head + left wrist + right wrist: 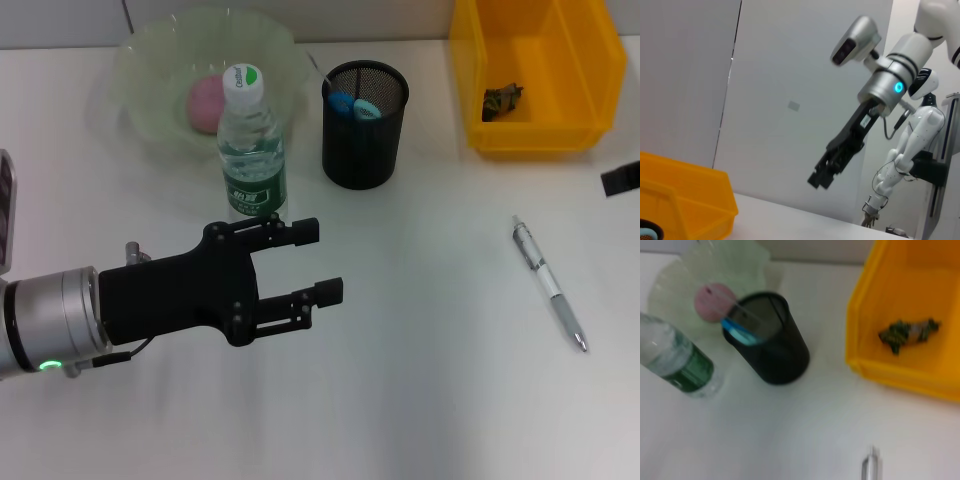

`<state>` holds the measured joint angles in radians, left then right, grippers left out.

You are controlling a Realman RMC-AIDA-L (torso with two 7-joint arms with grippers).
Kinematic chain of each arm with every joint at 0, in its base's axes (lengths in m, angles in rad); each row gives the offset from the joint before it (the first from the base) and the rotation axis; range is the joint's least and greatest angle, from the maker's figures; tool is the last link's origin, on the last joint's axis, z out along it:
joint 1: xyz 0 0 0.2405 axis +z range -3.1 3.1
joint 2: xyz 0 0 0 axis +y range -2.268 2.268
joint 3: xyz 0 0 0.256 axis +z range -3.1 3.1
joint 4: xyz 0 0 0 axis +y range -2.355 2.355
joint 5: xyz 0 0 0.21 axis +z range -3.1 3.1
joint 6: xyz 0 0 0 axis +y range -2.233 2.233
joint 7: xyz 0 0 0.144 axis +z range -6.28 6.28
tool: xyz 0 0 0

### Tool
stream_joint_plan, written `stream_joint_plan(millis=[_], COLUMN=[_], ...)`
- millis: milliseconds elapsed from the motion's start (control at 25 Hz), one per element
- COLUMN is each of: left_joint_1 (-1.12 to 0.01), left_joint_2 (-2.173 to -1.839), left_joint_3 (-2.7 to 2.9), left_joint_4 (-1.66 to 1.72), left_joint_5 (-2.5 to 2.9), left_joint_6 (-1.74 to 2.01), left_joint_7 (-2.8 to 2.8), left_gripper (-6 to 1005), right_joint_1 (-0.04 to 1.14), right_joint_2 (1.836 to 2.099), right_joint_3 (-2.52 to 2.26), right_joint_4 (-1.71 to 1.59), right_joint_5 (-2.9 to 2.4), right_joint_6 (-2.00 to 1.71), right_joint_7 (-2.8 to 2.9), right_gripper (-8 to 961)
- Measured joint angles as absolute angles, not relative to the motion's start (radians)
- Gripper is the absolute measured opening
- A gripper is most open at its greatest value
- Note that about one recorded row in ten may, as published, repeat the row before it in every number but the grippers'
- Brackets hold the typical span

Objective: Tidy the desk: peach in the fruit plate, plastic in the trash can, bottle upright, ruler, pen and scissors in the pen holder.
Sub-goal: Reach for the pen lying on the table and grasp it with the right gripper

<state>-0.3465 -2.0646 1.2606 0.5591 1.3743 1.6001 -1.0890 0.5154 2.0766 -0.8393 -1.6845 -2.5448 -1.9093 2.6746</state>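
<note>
**Mia:** Where is the peach sitting?

**Ben:** The round pink peach [207,103] is lying in the pale green see-through fruit plate [150,60] near the far left corner of the white desk [420,400]. The clear plastic water bottle with the green label and white cap [250,145] is standing upright just in front of the plate.

**Mia:** And the pen holder?

**Ben:** The black wire-mesh pen holder [363,125] is standing beside the bottle, near the far edge. Something blue, the scissors handles [353,105] I think, is poking up inside it. A thin clear stick is leaning out too, but I cannot tell what it is.

**Mia:** Is the pen in there?

**Ben:** No. The silver click pen [548,283] is lying flat by the right edge of the desk, well apart from the holder.

**Mia:** What about the trash?

**Ben:** The yellow plastic bin [480,90] is sitting at the far right corner, with a dark crumpled plastic scrap [502,98] inside.

**Mia:** What are the arms doing?

**Ben:** The black left gripper [322,262] is hovering over the desk in front of the bottle, its fingers spread apart and holding nothing. The right gripper [819,181] is hanging high above the desk, and it is partly open.
</note>
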Motion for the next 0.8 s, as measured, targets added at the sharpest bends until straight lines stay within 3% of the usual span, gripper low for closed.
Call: stream_joint_plan(millis=[800], left_joint_1=[-0.345], left_joint_2=[-2.067], left_joint_3=[1.273], left_joint_4=[0.531], left_joint_5=[1.374], left_joint_6=[1.595], left_joint_7=[-1.054], left_gripper=[698], right_joint_1=[0.648], right_joint_2=[2.077], right_joint_3=[-0.977], right_joint_4=[-1.283], right_joint_5=[-2.751], right_joint_6=[-1.736], right_joint_7=[2.678], right_gripper=[586])
